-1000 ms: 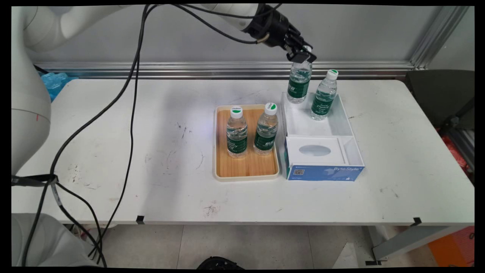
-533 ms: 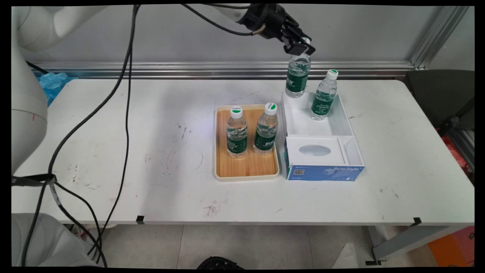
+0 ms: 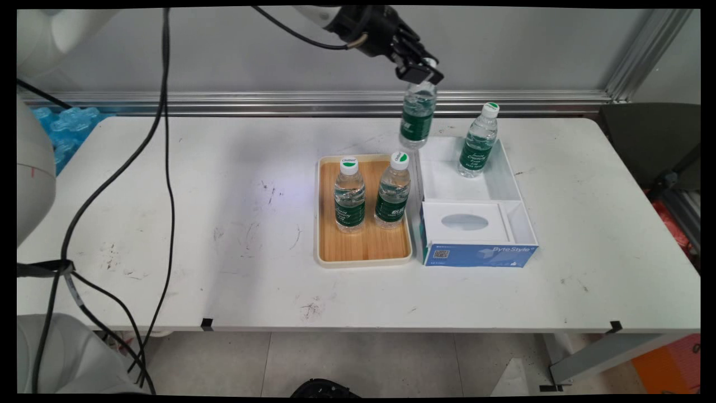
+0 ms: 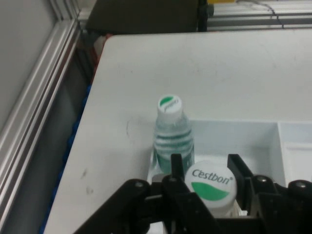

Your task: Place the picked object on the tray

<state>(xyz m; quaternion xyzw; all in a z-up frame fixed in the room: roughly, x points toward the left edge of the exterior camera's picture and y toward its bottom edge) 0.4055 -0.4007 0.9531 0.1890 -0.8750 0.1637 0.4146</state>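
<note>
The black gripper (image 3: 418, 71) is clamped on the neck of a clear plastic water bottle (image 3: 416, 118) with a green label, its two fingers (image 4: 175, 168) closed in just under the white and green cap (image 4: 210, 181), which reads "Cestbon" in the hand view. The held bottle hangs clear of everything, tilted slightly, above the far left corner of a shallow white box (image 3: 510, 168) with thin, straight walls. A second bottle (image 3: 479, 141) of the same kind stands upright near the far right corner of that box. The near end of the box is filled by a blue and white tissue carton (image 3: 478, 253) with an oval opening in its top and "ByteStyle" printed on its front. Just beside the box, on its left, lies a rectangular tray (image 3: 363, 249) with a pale rounded rim and a wood-grain floor; two more bottles stand upright side by side around its middle, one toward the left (image 3: 349, 195) and one toward the right (image 3: 393, 191). Everything rests right of the middle of a white table (image 3: 168, 224), smooth but scuffed with dark marks, with black tape tabs on its near edge. Behind it run an aluminium rail and a plain grey wall; crumpled blue plastic (image 3: 56, 134) shows past the far left corner, and grey floor tiles lie below the near edge.
</note>
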